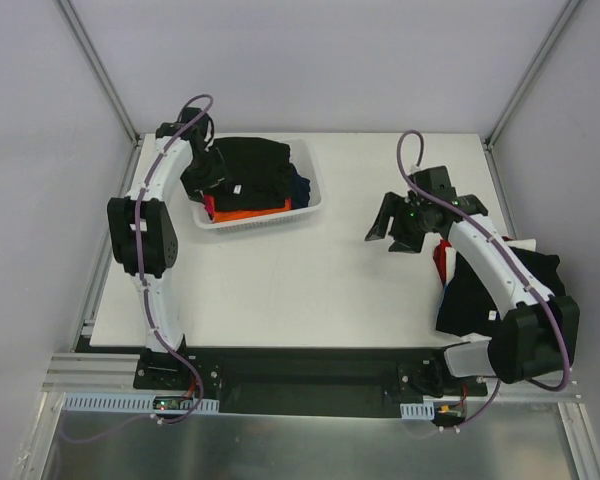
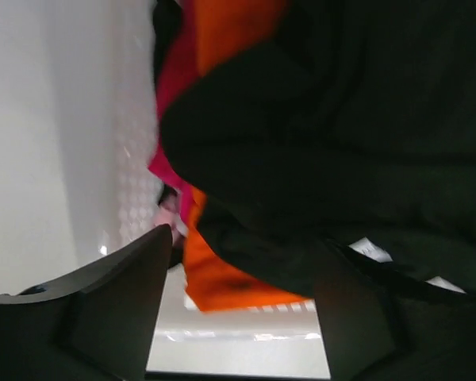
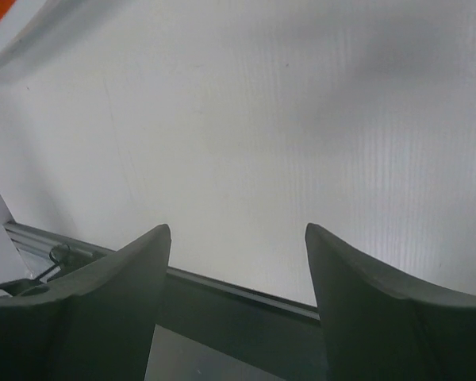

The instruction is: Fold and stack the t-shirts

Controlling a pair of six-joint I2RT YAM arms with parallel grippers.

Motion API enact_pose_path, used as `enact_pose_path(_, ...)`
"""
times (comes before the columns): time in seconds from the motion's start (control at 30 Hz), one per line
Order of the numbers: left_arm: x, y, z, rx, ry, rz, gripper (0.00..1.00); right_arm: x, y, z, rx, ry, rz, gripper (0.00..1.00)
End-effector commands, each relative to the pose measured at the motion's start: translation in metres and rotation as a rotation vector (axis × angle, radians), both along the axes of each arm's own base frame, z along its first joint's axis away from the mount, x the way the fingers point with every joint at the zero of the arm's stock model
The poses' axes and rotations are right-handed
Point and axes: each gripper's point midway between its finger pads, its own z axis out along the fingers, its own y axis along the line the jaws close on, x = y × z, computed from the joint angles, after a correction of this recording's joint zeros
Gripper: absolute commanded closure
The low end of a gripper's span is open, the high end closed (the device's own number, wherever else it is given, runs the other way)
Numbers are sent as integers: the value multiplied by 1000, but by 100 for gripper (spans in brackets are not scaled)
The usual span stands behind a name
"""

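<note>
left arm (image 1: 145, 230) rises beside the basket (image 1: 270, 222), wrist bent over its far left corner. left gripper (image 2: 242, 238) is open, its fingers (image 2: 119, 309) apart against the heap. nothing is clamped, and contact with the black cloth cannot be told. right arm (image 1: 500, 265) is elbowed in well right of the basket. right gripper (image 3: 236, 230) gapes wide and empty above the smooth white table (image 1: 310, 300). soft, crumpled t-shirts (image 1: 250, 170), black over orange, red and navy, fill the white lattice basket. a second heap of shirts (image 1: 460, 300), black and red, lies under the right arm.
</note>
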Motion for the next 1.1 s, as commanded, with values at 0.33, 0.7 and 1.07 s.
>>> enact_pose_path(0.33,27,55,-23,43,-1,93,100,6,32,5,-69,48,119,30)
enact_pose_path(0.7,-17,55,-21,-39,44,136,100,24,49,-7,-53,89,130,32)
enact_pose_path(1.07,-68,101,-37,-118,80,316,100,27,65,-15,-43,119,158,33)
